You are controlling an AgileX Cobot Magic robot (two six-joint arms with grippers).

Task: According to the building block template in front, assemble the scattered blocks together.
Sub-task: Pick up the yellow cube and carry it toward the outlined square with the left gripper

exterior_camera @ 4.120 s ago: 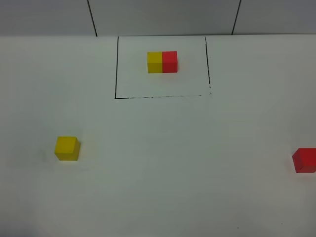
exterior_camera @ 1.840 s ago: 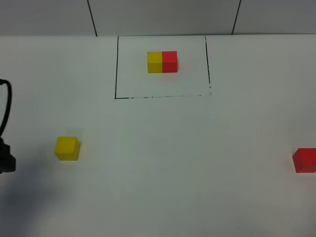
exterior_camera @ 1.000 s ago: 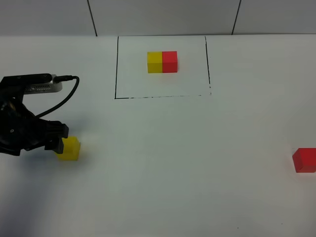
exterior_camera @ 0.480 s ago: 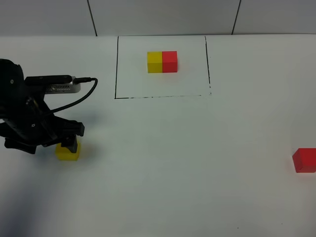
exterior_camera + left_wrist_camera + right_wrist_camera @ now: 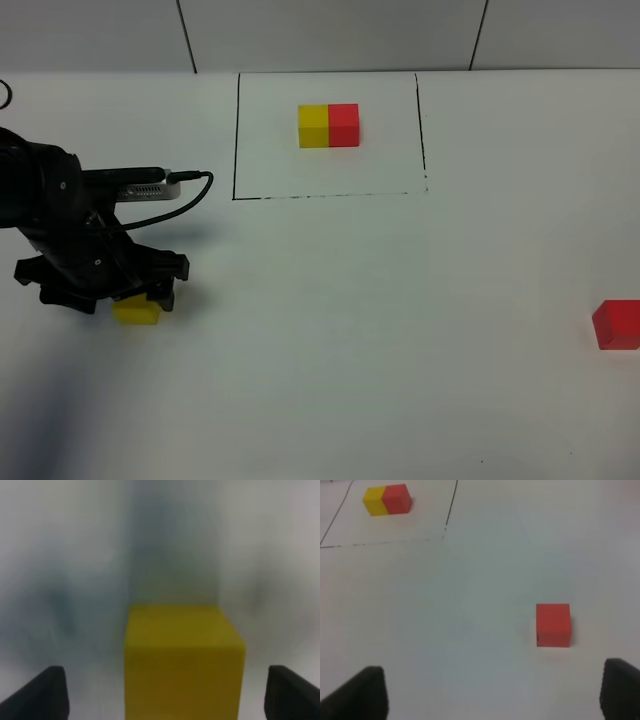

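The loose yellow cube (image 5: 134, 312) lies at the left of the white table, mostly covered by my left gripper (image 5: 137, 296), which stands right over it. In the left wrist view the yellow cube (image 5: 182, 662) sits between the two spread fingertips (image 5: 42, 695), with gaps on both sides, so the gripper is open. The loose red cube (image 5: 617, 324) lies at the far right edge; the right wrist view shows the red cube (image 5: 553, 624) ahead of my open right gripper (image 5: 492, 695). The template (image 5: 328, 126), a joined yellow and red pair, sits inside a black-lined rectangle at the back.
The black outline (image 5: 236, 140) of the template frame runs across the back middle of the table. A black cable (image 5: 185, 195) loops from the left arm. The template pair also shows in the right wrist view (image 5: 387, 500).
My left arm came in from the left edge and moved over the yellow cube, lowering around it. The red cube and the template have not moved.
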